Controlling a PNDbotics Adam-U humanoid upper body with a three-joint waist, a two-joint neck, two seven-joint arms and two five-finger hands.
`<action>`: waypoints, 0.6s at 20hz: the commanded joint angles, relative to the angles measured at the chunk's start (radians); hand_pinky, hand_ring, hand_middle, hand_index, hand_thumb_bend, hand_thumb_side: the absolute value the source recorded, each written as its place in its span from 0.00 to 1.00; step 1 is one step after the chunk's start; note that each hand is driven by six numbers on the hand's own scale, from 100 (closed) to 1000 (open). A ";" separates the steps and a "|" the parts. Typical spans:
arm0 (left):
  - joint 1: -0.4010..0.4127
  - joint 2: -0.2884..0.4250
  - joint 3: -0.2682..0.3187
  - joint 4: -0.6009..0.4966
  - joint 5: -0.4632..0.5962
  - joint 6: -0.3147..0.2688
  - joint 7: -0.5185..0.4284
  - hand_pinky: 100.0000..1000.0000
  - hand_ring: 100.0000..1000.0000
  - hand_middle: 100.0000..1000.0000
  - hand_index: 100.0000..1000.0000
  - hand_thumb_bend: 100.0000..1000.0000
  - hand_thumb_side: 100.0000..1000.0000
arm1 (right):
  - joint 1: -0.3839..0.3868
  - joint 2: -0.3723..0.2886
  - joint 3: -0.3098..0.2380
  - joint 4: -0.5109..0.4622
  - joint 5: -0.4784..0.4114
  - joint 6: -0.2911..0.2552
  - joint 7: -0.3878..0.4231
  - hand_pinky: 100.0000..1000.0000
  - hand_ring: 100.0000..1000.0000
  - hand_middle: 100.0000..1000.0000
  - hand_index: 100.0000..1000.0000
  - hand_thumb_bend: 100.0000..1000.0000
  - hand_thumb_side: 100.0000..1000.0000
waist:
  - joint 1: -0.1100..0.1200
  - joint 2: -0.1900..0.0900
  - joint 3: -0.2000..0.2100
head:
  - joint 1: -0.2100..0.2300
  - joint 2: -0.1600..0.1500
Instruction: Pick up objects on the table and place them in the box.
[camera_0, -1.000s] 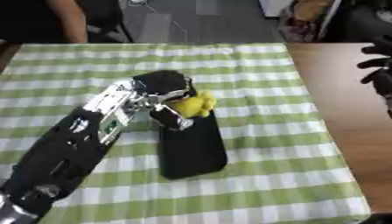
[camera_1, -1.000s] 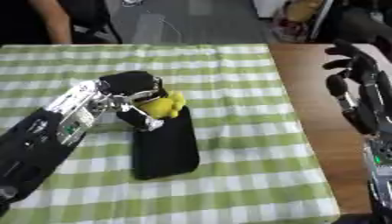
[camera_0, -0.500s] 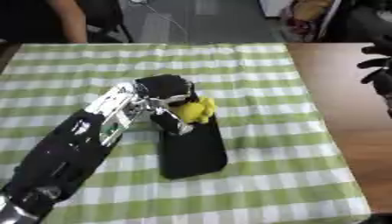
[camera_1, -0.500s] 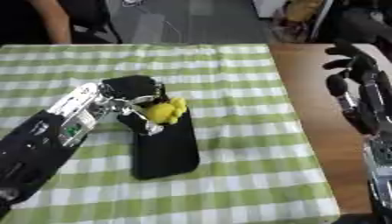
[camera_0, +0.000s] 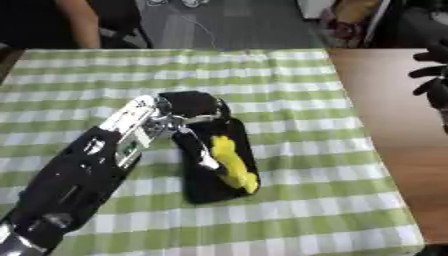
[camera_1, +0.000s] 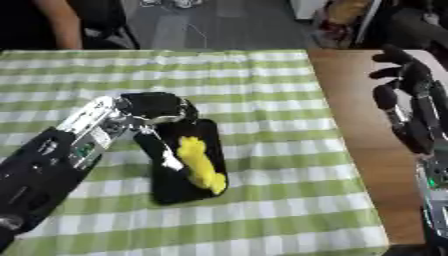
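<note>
while our left hand (camera_0: 188, 107) hovered with fingers relaxed at frame centre, the yellow object (camera_0: 229, 164) lay lengthwise in the black box (camera_0: 210, 182) just below it.

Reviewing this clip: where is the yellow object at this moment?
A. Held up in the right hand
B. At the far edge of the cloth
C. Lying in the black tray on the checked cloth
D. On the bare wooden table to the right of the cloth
C: the yellow object lies inside the black tray on the green checked cloth, with the left hand over the tray's far end; the right hand is raised over the wooden table, holding nothing.
</note>
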 joint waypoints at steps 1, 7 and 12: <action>-0.012 0.007 0.010 -0.009 0.008 -0.002 -0.003 0.51 0.51 0.57 0.65 0.72 0.64 | -0.016 -0.018 -0.003 -0.012 -0.003 0.001 0.003 0.46 0.65 0.76 0.93 0.62 1.00 | 0.001 -0.010 -0.002 | 0.006 -0.011; -0.013 0.007 0.014 -0.009 0.006 -0.004 0.001 0.55 0.52 0.58 0.66 0.76 0.66 | -0.015 -0.018 -0.003 -0.012 -0.003 0.002 0.003 0.46 0.65 0.76 0.93 0.62 1.00 | 0.001 -0.010 -0.001 | 0.006 -0.012; -0.014 0.010 0.020 -0.013 0.011 -0.002 0.009 0.56 0.53 0.59 0.67 0.78 0.67 | -0.014 -0.019 -0.005 -0.012 -0.002 0.003 0.002 0.46 0.65 0.76 0.93 0.62 1.00 | 0.000 -0.010 0.000 | 0.005 -0.013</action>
